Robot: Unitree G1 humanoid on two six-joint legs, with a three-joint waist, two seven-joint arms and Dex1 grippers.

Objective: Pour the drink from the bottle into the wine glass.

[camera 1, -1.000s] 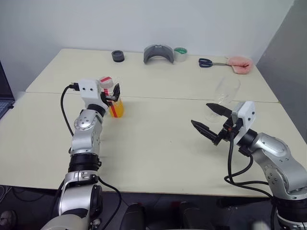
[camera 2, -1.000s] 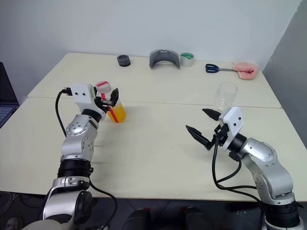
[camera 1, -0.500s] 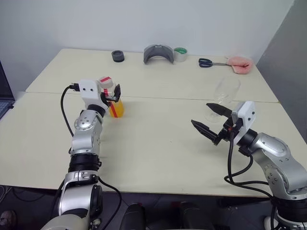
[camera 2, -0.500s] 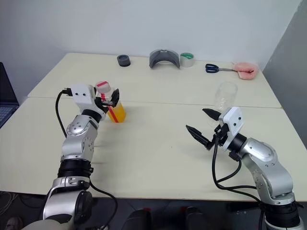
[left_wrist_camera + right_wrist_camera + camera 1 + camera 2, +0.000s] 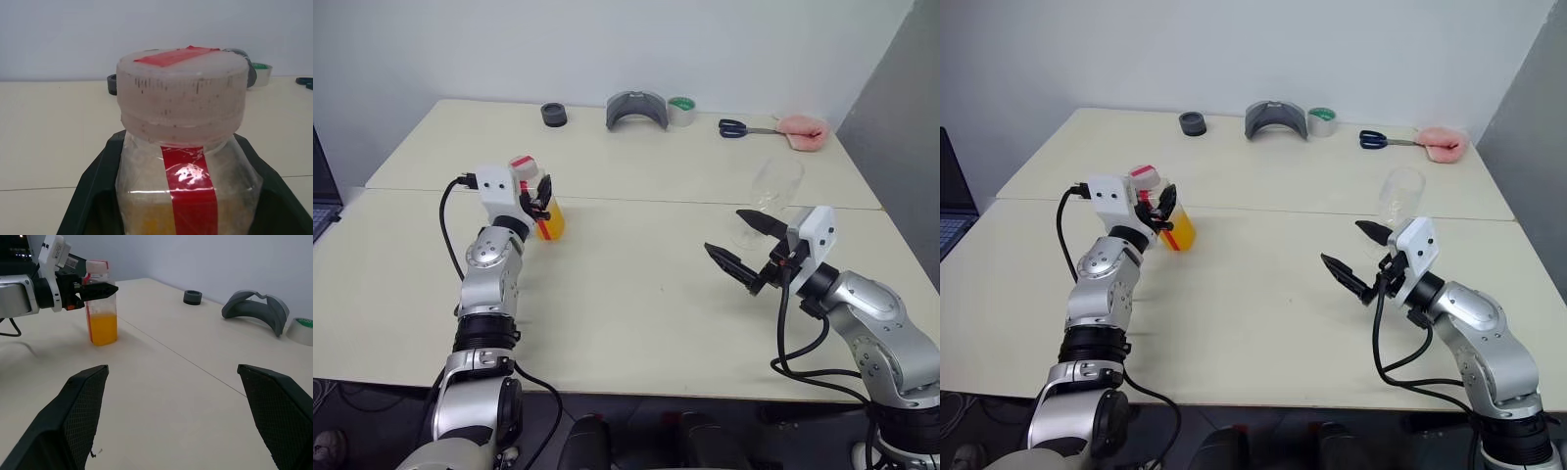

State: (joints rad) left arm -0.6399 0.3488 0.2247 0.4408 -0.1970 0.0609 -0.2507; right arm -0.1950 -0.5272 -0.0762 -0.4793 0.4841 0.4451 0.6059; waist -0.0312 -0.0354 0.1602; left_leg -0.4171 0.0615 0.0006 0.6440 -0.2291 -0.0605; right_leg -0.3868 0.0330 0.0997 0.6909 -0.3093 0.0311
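Now I see my left hand (image 5: pixel 541 197) clamped on the bottle (image 5: pixel 1171 220), its black fingers (image 5: pixel 93 196) pressed against both sides just under the cap (image 5: pixel 182 93). That bottle stands upright on the bench (image 5: pixel 626 294), with the drink (image 5: pixel 103 329) filling its lower part. My right hand (image 5: pixel 741 245) hangs above the bench with its fingers (image 5: pixel 73 416) spread wide and nothing between them. Just beyond that hand, near its upper finger, stands the glass (image 5: pixel 770 194), upright, well apart from the bottle across the bench.
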